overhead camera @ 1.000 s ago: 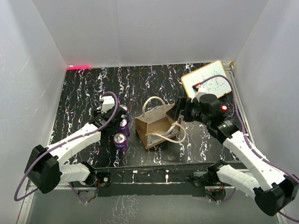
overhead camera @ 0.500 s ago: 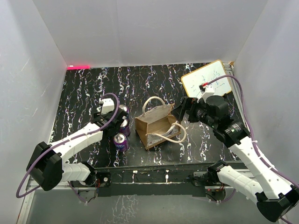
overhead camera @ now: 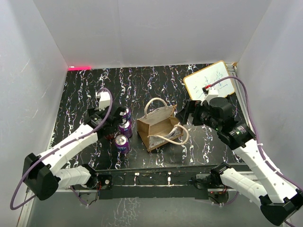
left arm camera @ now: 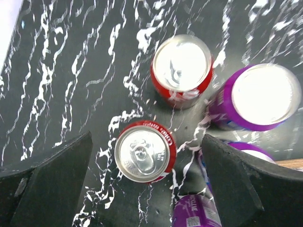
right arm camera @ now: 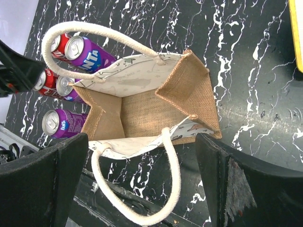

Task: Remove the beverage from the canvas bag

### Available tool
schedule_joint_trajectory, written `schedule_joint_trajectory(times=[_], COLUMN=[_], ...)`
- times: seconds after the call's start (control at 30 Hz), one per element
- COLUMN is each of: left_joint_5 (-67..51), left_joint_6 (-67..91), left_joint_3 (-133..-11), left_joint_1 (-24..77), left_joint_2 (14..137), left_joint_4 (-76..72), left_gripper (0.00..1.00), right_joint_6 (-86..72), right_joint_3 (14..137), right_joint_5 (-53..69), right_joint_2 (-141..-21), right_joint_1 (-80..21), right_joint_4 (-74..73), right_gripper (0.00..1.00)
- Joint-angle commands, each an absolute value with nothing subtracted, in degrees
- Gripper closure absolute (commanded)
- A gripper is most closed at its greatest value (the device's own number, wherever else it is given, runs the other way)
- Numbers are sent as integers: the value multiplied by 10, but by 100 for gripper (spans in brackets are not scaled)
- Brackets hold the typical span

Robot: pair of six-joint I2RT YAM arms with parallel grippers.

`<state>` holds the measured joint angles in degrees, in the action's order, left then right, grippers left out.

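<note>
The tan canvas bag (overhead camera: 158,126) stands open mid-table, one cream handle up and one drooping toward the front. In the right wrist view the canvas bag (right arm camera: 142,111) shows a bare woven floor with no can inside. Several beverage cans stand left of it: purple ones (overhead camera: 124,127) (overhead camera: 122,143) and red ones (left arm camera: 182,71) (left arm camera: 145,151). My left gripper (overhead camera: 109,124) is open above the cans, and a red can lies between its fingers (left arm camera: 57,179) in the left wrist view. My right gripper (overhead camera: 183,113) is open and empty, at the bag's right side above its mouth.
A white board with a yellow frame (overhead camera: 210,81) leans at the back right. White walls enclose the black marbled table (overhead camera: 80,90). The drooping handle (right arm camera: 173,189) hangs well back from the table's front edge.
My left gripper has lifted. My right gripper has drawn a little to the right, off the bag.
</note>
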<state>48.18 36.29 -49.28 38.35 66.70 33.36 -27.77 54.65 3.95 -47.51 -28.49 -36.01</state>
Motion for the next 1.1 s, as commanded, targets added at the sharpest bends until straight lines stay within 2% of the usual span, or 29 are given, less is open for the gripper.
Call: schedule_joint_trajectory(times=[0.0, 0.23, 0.43, 0.63, 1.07], left_joint_5=[474, 297, 191, 176, 214], left_joint_6=[309, 141, 121, 123, 133], left_joint_3=[-611, -825, -892, -896, -877], left_joint_1=[381, 381, 381, 381, 381], left_joint_2=[621, 543, 503, 487, 463], left_joint_4=[388, 322, 289, 289, 296], left_gripper=[3, 3, 3, 3, 3], right_joint_6=[-241, -160, -110, -94, -112], right_joint_3=[603, 700, 764, 814, 816], right_joint_5=[25, -21, -49, -95, -140], right_joint_2=[-464, -463, -451, -460, -451], right_joint_1=[-286, -286, -286, -286, -286], right_joint_4=[-362, -415, -420, -432, -424], right_gripper=[1, 1, 2, 2, 1])
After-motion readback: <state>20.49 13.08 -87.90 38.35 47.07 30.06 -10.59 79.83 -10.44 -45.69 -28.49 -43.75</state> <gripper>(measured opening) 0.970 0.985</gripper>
